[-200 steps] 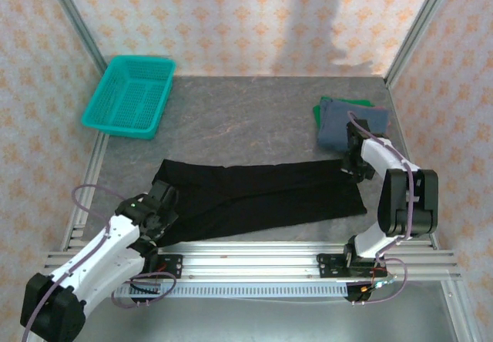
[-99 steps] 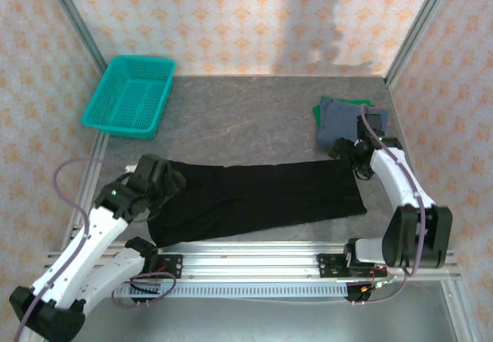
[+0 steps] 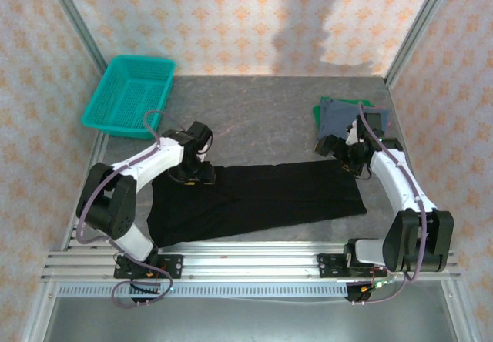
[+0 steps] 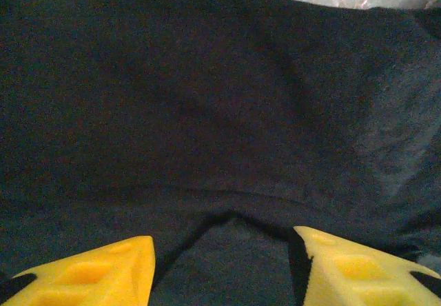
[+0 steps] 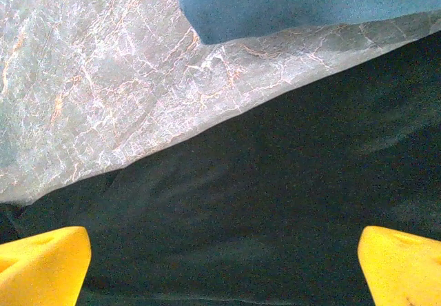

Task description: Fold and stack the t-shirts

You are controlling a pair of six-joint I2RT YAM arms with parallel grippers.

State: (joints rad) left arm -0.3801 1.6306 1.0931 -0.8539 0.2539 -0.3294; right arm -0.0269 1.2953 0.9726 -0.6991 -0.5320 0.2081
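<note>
Cloth lies under your left gripper [image 4: 224,251], jaws apart and holding nothing, low over the far edge of the black t-shirt [image 3: 262,196] near its left end. The shirt runs as a long strip to your right gripper [image 5: 224,258], spread wide and empty above the far right corner. The step looks like a two-corner grasp: pinch evenly and catch every layer. Just beyond the right gripper lies the slate-blue shirt [image 5: 310,3], so keep clear of it.

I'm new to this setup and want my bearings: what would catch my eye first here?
A long black t-shirt lies spread across the near middle, with the left gripper and right gripper open over its two ends. A folded slate-blue shirt sits far right; a teal basket stands far left.
</note>
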